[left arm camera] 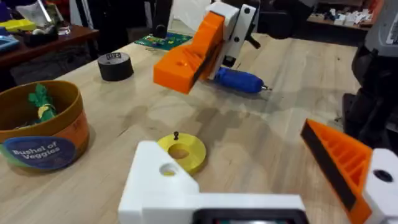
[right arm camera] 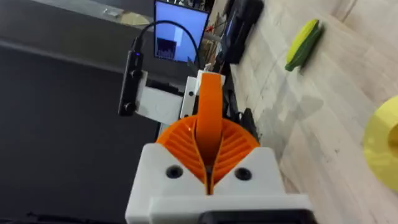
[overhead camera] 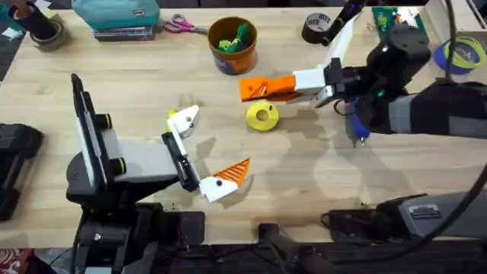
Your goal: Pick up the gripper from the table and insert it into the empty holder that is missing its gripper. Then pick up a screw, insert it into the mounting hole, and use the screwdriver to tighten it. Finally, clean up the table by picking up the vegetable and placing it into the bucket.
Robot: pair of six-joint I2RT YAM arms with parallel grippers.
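One step is in hand as I read it, the first: getting the gripper (overhead camera: 259,87) into the holder (overhead camera: 186,118). My right tool (overhead camera: 288,85) is clamped on the gripper. In the right wrist view its two ribbed pads (right arm camera: 180,143) press on either side of the orange wedge (right arm camera: 209,118), which stands up between them. From overhead the wedge hangs above the table (overhead camera: 319,175), near the yellow ring (overhead camera: 262,116) and below the bucket (overhead camera: 232,44).

My left tool (overhead camera: 209,148) is spread wide and holds nothing. One finger carries its orange tip (overhead camera: 232,175); the other is the bare white holder, seen close in the left wrist view (left arm camera: 161,180) with its mounting hole facing up. The wedge is well apart from it.

Next I would bring the right arm across and down toward the holder, turn the wedge so it lines up with the white base, then seat it squarely. I cannot tell the exact fit from here.

A small screw (left arm camera: 176,134) stands on the ring. The screwdriver (overhead camera: 356,125) lies beside the right arm. A yellow-green vegetable (right arm camera: 303,43) lies on the table, not yet in the bucket.
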